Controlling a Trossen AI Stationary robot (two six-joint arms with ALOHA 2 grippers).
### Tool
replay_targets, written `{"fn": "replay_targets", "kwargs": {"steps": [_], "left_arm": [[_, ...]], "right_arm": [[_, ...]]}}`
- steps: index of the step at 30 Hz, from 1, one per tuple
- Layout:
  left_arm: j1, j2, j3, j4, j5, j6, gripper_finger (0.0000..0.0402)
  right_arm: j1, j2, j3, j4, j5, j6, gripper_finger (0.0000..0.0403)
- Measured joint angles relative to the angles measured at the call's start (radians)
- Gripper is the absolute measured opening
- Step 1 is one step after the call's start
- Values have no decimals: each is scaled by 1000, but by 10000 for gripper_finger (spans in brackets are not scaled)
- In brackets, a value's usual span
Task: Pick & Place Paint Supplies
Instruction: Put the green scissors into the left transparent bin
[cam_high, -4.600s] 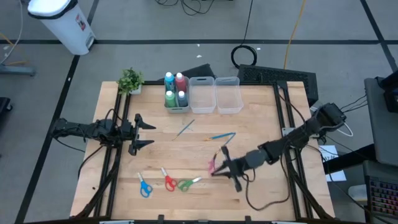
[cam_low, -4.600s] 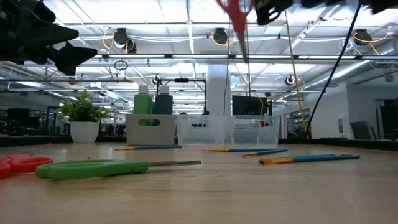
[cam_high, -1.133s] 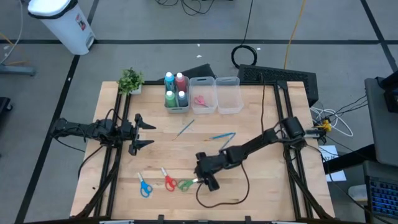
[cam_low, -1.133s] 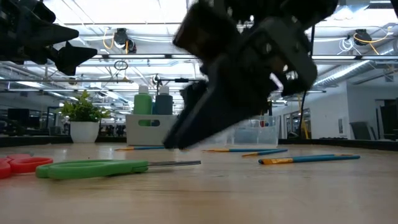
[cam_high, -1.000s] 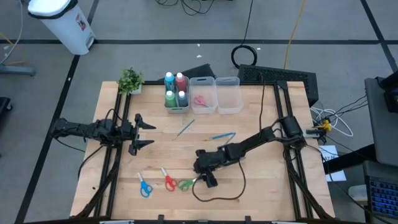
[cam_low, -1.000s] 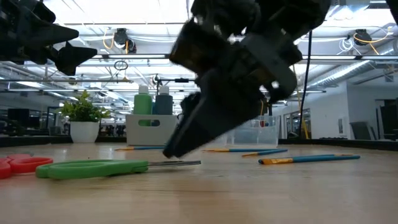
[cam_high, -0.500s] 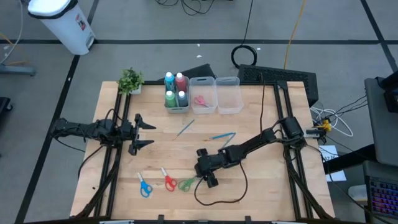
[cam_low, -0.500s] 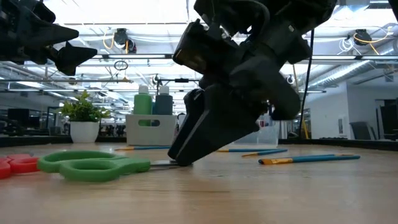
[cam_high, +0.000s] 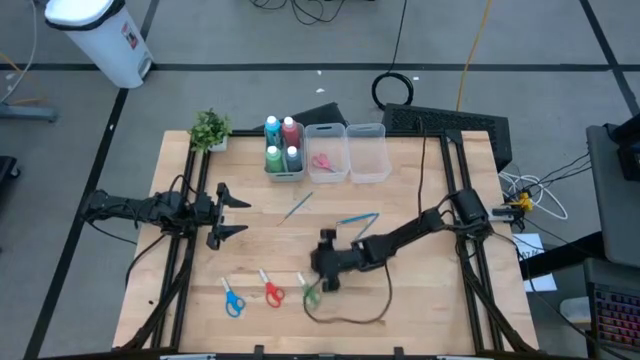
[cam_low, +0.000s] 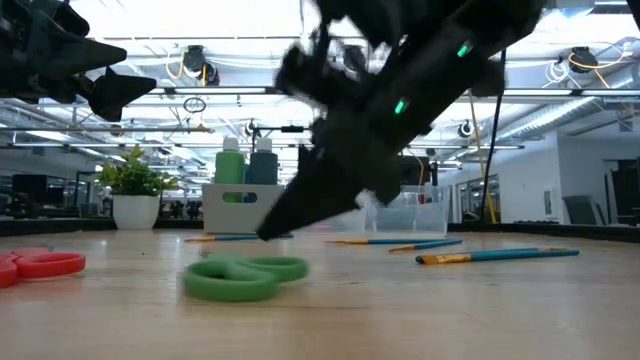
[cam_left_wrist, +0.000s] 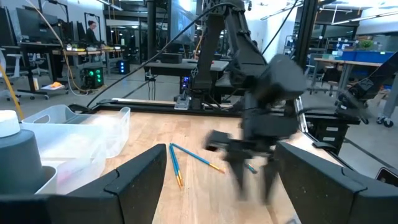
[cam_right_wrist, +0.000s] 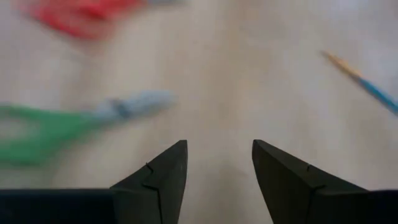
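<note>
Green scissors (cam_high: 311, 293), red scissors (cam_high: 272, 293), blue scissors (cam_high: 233, 302), pink scissors (cam_high: 322, 162), pale wooden table (cam_high: 420, 315)

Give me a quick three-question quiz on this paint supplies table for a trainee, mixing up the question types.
1. True or false: the pink scissors lie inside the middle clear bin.
2. Which lies nearest the right tool? A) blue scissors B) red scissors C) green scissors
3. How many pairs of scissors lie directly on the table, outside any bin?

Key: 1 true; 2 C; 3 three.
</note>
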Motion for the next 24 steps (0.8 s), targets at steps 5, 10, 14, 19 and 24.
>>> {"fn": "replay_targets", "kwargs": {"steps": [5, 10, 14, 19, 24], "left_arm": [[0, 0, 0, 0, 0, 0, 308], [0, 0, 0, 0, 0, 0, 308], [0, 0, 0, 0, 0, 0, 308], [0, 0, 0, 0, 0, 0, 308], [0, 0, 0, 0, 0, 0, 308]], "right_arm": [[50, 0, 0, 99, -132, 107, 180], [101, 0, 0, 78, -167, 146, 182], [138, 0, 0, 67, -168, 136, 177], [158, 0, 0, 3, -150, 101, 168], [133, 0, 0, -46, -54, 6, 165]]}}
